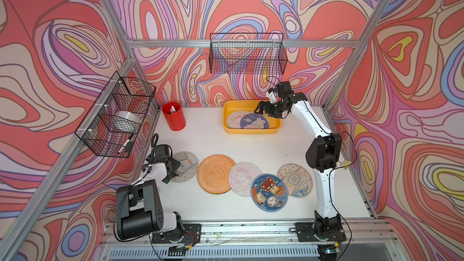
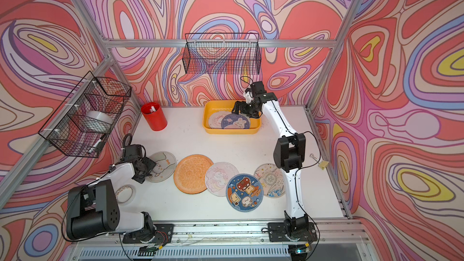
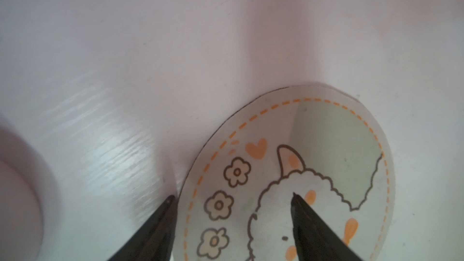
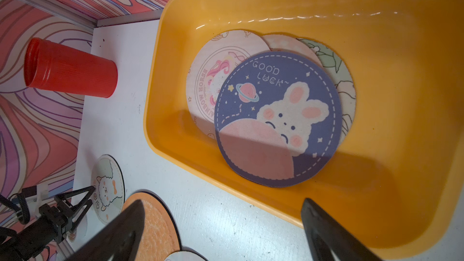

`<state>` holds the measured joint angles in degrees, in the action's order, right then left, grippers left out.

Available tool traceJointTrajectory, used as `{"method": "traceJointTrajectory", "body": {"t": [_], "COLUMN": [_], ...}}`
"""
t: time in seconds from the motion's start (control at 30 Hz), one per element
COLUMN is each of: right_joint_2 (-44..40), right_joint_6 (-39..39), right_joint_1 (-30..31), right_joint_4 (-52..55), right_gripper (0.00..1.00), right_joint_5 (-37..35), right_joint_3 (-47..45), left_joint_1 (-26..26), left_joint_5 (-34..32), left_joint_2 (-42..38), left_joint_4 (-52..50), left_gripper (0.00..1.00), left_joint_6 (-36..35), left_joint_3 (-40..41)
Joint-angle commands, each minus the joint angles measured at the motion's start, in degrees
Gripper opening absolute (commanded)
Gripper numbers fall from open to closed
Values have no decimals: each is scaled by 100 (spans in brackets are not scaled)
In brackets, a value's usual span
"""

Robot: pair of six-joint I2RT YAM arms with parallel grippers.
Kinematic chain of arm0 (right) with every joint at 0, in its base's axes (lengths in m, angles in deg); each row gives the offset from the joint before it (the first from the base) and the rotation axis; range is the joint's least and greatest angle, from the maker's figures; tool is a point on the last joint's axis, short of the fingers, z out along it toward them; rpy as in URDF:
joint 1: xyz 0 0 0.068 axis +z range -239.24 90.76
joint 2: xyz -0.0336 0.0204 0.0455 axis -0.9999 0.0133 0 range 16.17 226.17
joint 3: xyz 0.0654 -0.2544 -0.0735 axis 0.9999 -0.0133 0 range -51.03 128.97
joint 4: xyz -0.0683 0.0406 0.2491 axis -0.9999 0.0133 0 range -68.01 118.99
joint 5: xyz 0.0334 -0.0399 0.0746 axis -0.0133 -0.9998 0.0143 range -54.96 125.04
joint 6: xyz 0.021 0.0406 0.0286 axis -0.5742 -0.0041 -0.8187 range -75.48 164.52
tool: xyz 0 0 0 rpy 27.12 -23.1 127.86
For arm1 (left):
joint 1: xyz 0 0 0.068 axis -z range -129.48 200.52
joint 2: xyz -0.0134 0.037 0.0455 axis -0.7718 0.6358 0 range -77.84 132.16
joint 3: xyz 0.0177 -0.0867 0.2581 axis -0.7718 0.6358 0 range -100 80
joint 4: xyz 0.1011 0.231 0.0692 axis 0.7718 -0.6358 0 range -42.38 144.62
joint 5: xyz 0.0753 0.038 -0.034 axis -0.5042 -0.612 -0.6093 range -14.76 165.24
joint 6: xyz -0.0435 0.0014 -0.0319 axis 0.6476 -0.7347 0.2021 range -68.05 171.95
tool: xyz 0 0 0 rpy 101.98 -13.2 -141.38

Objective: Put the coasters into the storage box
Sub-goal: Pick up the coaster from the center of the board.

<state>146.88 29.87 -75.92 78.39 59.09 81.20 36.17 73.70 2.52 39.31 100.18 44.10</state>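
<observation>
my left gripper (image 3: 233,195) sits low, jaws part open astride the rim of the flat alpaca coaster (image 3: 288,126) on the white table (image 3: 125,46), set to pinch that thin edge, while my right gripper (image 4: 222,201) hangs wide and empty over the yellow storage box (image 4: 251,8), bunny coaster (image 4: 278,121) on top inside.

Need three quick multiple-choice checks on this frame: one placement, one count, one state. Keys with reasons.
1. Where does the red cup stand, relative to the yellow box? A inside it; B stacked on it; C beside it, toward the left arm's side.
2. Coasters on the table outside the box: A three; B five; C eight.
3. Right end effector: A open and empty over the box; B shut on a coaster; C shut on the cup.
Key: C, the cup stands on the table, apart from the box; B, five discs lie in a row in both top views; A, its jaws stand wide with nothing between.
</observation>
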Motion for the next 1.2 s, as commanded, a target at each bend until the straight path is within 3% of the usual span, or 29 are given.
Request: {"method": "traceJointTrajectory", "body": {"t": [0.0, 0.27, 0.53, 1.17], "right_joint_2": [112, 72, -178, -425], "right_joint_6": [13, 10, -85, -226], "right_joint_1": [21, 26, 22, 21], "right_joint_4": [-12, -23, -350, -741], "right_gripper": [98, 98, 98, 98], "right_joint_5": [3, -21, 9, 229], "right_joint_3": [154, 89, -414, -1009], "left_joint_1": [27, 38, 71, 466], "left_joint_5": [851, 1135, 1190, 1297], "left_joint_2": [490, 863, 616, 2], "left_joint_4": [-74, 219, -258, -1008], "left_gripper": [62, 37, 0, 0], "left_joint_6": [169, 138, -52, -401], "left_joint_3": [277, 154, -280, -1569]}}
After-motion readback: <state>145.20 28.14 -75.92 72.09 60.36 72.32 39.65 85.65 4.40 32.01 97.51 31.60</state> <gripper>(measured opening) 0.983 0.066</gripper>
